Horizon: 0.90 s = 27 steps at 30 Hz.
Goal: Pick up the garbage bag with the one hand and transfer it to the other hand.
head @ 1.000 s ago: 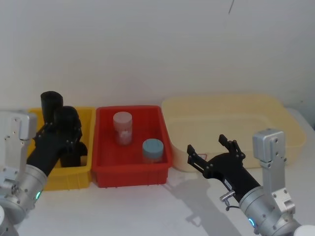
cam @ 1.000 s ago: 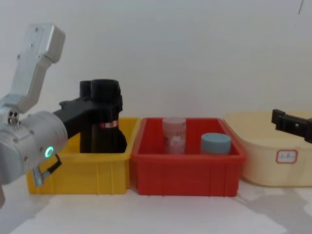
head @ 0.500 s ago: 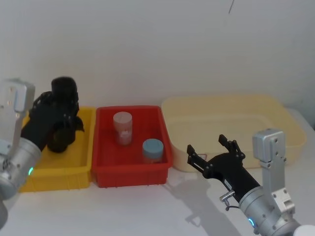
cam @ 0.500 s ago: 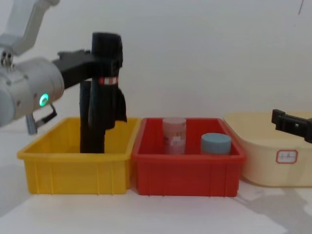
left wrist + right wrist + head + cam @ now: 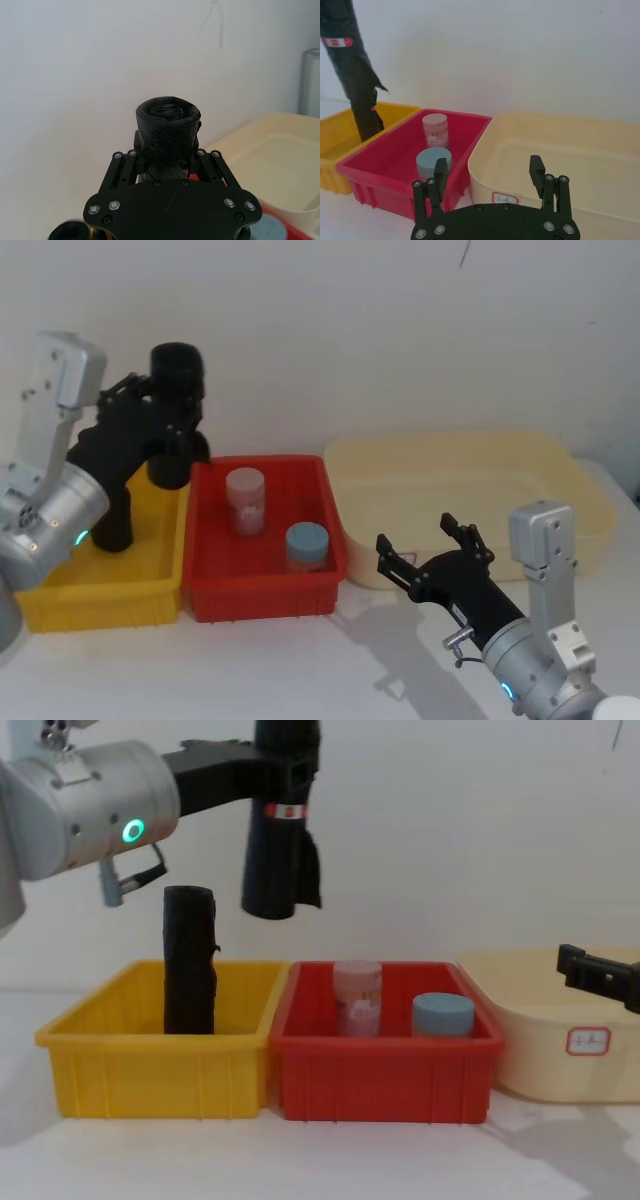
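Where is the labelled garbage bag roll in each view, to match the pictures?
Head view: garbage bag upper left, held in the left gripper clear of the yellow bin.
Left wrist view: garbage bag clamped in that gripper, end towards the camera.
Right wrist view: garbage bag beyond the red bin, label band showing.
Chest view: garbage bag top, left of centre, in the left gripper.
Shared landmark: cream tub, by the open right gripper.

Background: a plain white wall (image 5: 400,330) rises directly behind the white tabletop (image 5: 300,670). A thin dark line (image 5: 465,252) marks the wall high above the tabletop's right end. Lighting is soft and even; pale grey shadows (image 5: 370,628) lie on the tabletop's near right part.
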Available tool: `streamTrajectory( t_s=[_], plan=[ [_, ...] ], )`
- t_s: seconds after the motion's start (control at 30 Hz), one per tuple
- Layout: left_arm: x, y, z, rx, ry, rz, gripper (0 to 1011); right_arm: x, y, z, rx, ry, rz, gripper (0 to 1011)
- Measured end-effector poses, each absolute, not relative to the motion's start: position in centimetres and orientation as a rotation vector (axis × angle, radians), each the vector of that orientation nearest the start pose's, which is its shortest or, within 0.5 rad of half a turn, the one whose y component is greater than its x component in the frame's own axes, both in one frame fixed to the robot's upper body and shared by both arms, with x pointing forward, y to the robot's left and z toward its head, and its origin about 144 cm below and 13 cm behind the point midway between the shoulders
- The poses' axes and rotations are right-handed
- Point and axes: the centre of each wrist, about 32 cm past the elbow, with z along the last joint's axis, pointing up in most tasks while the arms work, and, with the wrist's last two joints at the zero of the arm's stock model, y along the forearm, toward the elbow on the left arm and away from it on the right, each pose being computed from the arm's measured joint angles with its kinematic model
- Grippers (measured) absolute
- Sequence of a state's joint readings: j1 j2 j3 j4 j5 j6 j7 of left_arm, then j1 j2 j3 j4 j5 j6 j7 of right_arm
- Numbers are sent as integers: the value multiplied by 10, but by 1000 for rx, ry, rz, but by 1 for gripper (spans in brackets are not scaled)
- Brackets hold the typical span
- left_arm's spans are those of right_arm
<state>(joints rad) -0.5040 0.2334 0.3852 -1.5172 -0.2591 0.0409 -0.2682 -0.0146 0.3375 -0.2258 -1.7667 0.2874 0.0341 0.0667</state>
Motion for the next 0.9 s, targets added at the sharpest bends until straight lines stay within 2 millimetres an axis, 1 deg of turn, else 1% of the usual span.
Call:
streamTrajectory(
  t_s=[0.23,0.4,0.63,0.73,0.83,0.9],
  plan=[
    [568,165,1303,-138,-301,840,446,443,-237,1189,26,-75,-1229,1001],
    [576,153,1305,-147,-287,772,446,443,-237,1189,26,-75,-1229,1001],
    [587,132,1306,-168,-260,671,446,443,-237,1189,26,-75,-1230,1000],
    [596,121,1302,-183,-233,614,446,443,-237,1189,26,-75,-1229,1001],
    [602,113,1299,-196,-211,578,446,443,-237,1189,26,-75,-1230,1001],
    [603,111,1299,-201,-206,569,446,443,-237,1189,26,-75,-1229,1001]
  ],
)
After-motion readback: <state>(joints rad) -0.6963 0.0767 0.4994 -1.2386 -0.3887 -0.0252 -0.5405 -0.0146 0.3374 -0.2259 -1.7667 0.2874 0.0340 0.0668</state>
